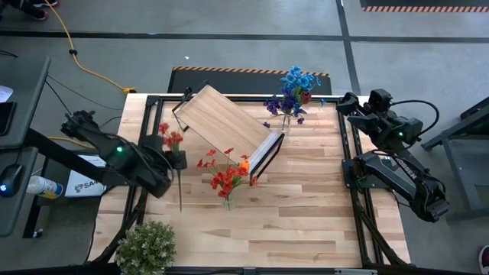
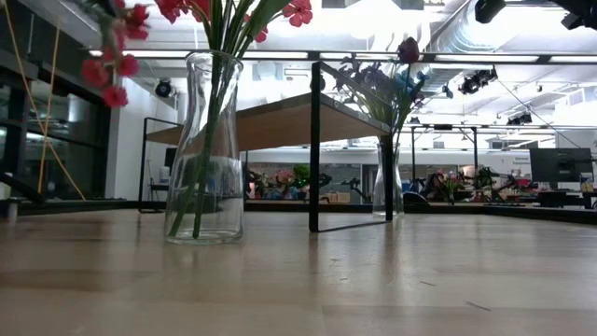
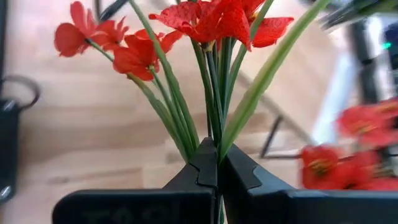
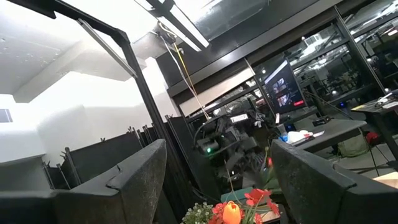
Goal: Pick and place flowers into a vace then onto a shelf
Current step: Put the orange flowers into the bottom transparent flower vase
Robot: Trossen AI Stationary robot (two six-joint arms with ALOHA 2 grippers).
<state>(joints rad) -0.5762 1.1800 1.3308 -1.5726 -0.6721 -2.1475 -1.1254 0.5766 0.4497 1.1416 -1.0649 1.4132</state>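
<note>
— On the worktop, what surrounds the left gripper?
— Its jaws are clamped on a bunch of red flowers, stems hanging down. Just beside stands a glass vase with red and orange blooms; the shelf sits close behind.
— And further off?
— A second vase of blue and purple flowers beyond the shelf, a leafy clump at the near corner. The right gripper waits aside, jaws apart.

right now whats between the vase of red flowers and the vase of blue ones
In the high view, the shelf lies tilted between the red-flower vase and the blue-flower vase.
</note>
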